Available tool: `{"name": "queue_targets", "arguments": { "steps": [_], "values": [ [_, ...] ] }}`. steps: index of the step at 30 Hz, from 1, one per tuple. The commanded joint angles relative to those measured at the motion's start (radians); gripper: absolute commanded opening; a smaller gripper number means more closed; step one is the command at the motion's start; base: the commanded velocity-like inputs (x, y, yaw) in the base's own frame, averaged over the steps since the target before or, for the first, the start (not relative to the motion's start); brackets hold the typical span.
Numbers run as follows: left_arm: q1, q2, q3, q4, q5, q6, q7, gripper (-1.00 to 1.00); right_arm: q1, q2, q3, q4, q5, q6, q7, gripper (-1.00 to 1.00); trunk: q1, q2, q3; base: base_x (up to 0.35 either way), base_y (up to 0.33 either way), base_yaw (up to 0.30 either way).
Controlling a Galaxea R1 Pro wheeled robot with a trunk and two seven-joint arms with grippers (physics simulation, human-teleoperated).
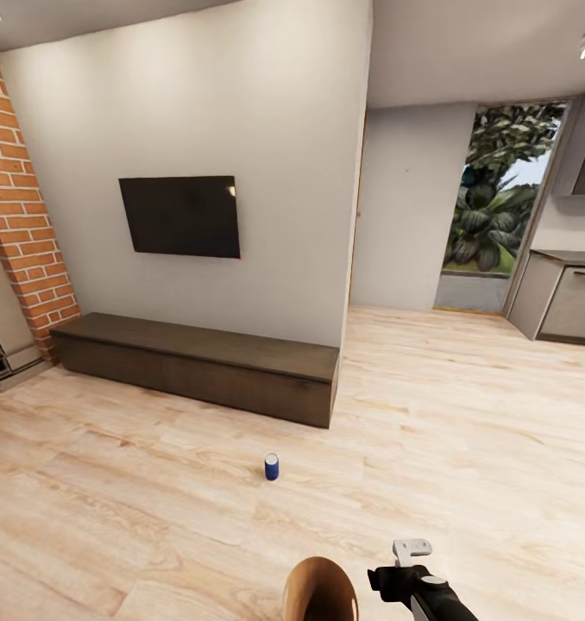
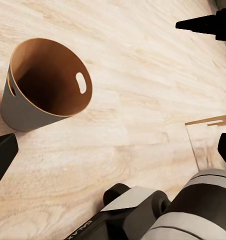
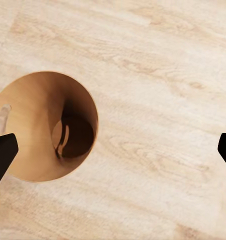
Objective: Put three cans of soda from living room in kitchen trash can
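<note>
A dark blue can of soda point(image 1: 272, 467) with a silvery top stands upright on the wood floor in front of the low cabinet in the living room. The brown trash can point(image 1: 320, 591) sits on the floor close below me, at the head view's bottom edge. My right gripper point(image 3: 118, 140) hangs open over the floor beside the trash can point(image 3: 35, 125), looking down into it; the shape in its dark bottom is unclear. It also appears in the head view as my right gripper point(image 1: 398, 573), just right of the bin. My left gripper point(image 2: 118, 142) is open and empty, with the trash can point(image 2: 23, 112) a short way beyond it.
A long low dark-wood cabinet point(image 1: 198, 362) runs under the black wall television point(image 1: 180, 216). A red-brick fireplace point(image 1: 21, 198) is at far left. Past the wall corner point(image 1: 359, 216), a glass door point(image 1: 495, 207) and grey kitchen cabinets point(image 1: 569, 302) show at right.
</note>
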Motion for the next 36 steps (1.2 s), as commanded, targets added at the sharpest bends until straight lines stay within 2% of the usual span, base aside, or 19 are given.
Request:
{"name": "queue_targets", "arguments": {
  "steps": [1,15,36],
  "values": [
    [0.0,0.0,0.0,0.0,0.0,0.0,0.0,1.0,0.0,0.0,0.0,0.0,0.0,0.0,0.0,1.0,0.0,0.0,0.0,0.012,0.0,0.0],
    [0.0,0.0,0.001,0.0,0.0,-0.001,0.0,1.0,0.0,0.0,0.0,0.0,0.0,0.0,0.0,1.0,0.0,0.0,0.0,0.004,0.001,0.0],
    [0.0,0.0,0.0,0.0,0.0,0.0,0.0,1.0,0.0,0.0,0.0,0.0,0.0,0.0,0.0,1.0,0.0,0.0,0.0,0.081,0.025,0.0]
  ]
}}
